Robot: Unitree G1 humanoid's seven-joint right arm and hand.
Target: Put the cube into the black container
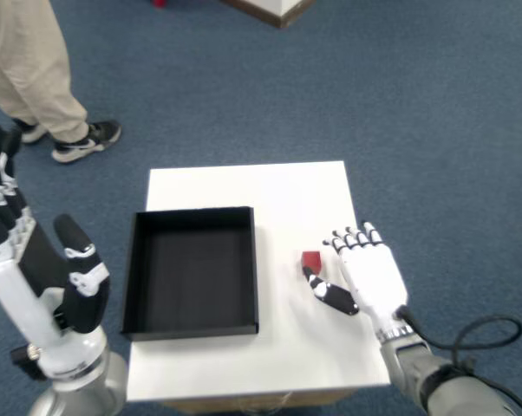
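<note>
A small red cube lies on the white table, a short way right of the black container. My right hand rests just right of the cube, fingers spread and pointing away from me. Its black thumb tip touches or nearly touches the cube's near side; I cannot tell which. The hand holds nothing. The black container is an open, shallow square tray with nothing inside it. My left hand hovers off the table's left edge, fingers up.
A person's legs in beige trousers and dark sneakers stand on the blue carpet beyond the table's far left corner. A black cable loops near my right forearm.
</note>
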